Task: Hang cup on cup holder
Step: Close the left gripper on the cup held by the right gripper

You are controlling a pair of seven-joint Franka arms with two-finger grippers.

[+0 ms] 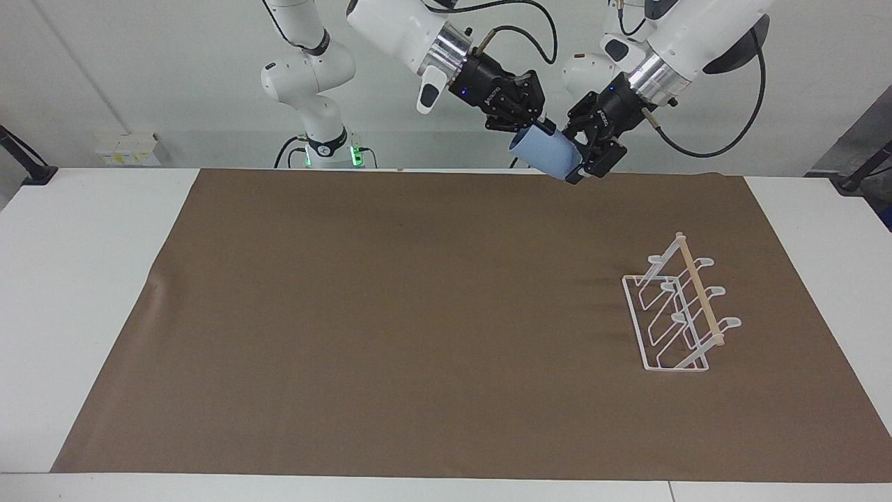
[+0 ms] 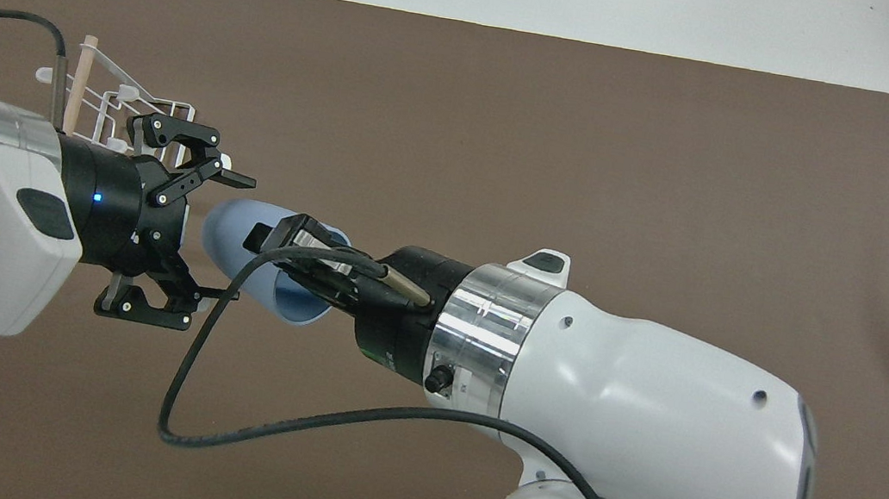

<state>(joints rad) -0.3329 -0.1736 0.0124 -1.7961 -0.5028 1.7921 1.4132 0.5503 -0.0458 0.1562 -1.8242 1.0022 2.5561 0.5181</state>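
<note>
Two grippers are recorded over the robots' edge of the brown mat [image 1: 390,314], both raised. Item one: cup [image 1: 545,156], light blue, held in the air on its side, base toward the left arm. It is pinched at the rim by the right gripper [image 1: 535,130], whose jaws are clamped on the cup wall, one finger inside the mouth as shown in the overhead view. Item two: left gripper [image 1: 584,162], jaws spread wide, one to each side of the cup's base end; contact with the cup cannot be confirmed. Item three: cup holder [image 1: 679,310], white wire with a wooden rod, standing empty on the mat toward the left arm's end of the table, well apart from the cup.

Hazards judged: a handover appears to be in preparation. A drop would follow if the rim were released before the base were firmly gripped. The tapering wall could let the cup be squeezed out. A skewed grip would likely spoil alignment with the prongs.
</note>
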